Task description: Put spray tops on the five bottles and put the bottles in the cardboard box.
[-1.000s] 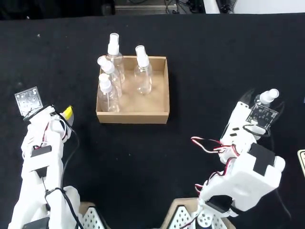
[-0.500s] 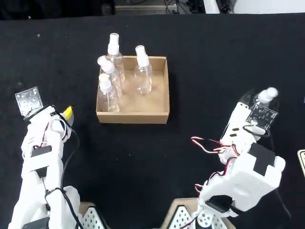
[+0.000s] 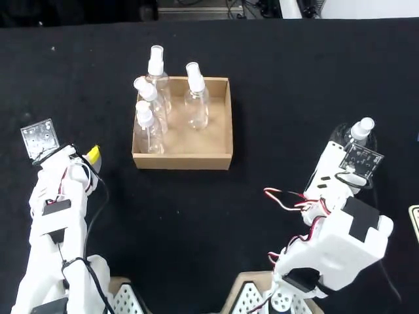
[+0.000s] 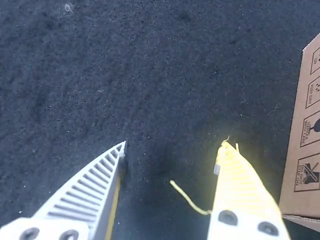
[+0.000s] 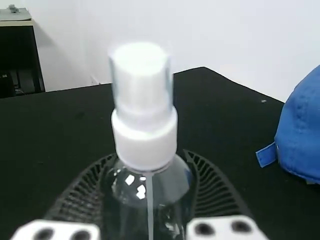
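Note:
A cardboard box (image 3: 219,134) stands at the table's middle back with several clear bottles (image 3: 196,99) upright in it, each with a white spray top. On the right, my right gripper (image 3: 352,134) is shut on another clear bottle (image 5: 145,185) with a white spray top (image 5: 142,100), held upright above the black table; its top (image 3: 362,128) pokes out past the wrist. My left gripper (image 4: 172,150) is open over bare black cloth on the left, with the box's side wall (image 4: 305,130) beside its yellow finger (image 4: 240,185).
A blue cap (image 5: 300,135) lies on the table beyond the held bottle. A pale object (image 3: 414,219) sits at the table's right edge. Black cloth stretches between the box and both arms.
The right gripper has tilted the bottle more upright and drawn it slightly left; the spray top has shifted toward the arm. The left arm has stayed still.

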Robot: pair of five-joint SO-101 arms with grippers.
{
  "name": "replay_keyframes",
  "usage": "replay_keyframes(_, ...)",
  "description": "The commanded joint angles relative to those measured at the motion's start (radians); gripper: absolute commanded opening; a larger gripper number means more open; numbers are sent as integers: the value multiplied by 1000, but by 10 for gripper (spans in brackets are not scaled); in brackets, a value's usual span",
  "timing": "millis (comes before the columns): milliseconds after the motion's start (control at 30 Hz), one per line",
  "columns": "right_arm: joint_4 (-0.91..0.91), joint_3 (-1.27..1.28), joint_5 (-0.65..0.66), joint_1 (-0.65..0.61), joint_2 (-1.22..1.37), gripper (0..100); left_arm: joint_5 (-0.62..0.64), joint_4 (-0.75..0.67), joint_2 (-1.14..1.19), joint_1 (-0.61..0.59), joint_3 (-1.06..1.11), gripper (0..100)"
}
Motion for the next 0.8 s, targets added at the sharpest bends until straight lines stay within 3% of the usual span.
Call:
replay_keyframes(0,-18,27,11,23,1,168,-8,-21,-29,-8,-19,263)
replay_keyframes(233,-18,30,11,23,1,201,-8,-21,-29,-8,-19,263)
replay_keyframes(433,-25,30,12,32,-4,24,-8,-21,-29,-8,-19,263)
replay_keyframes(600,-55,67,12,48,-54,12,-8,-21,-29,-8,-19,263)
replay_keyframes(767,-5,131,32,40,-271,12,-8,-21,-29,-8,-19,263)
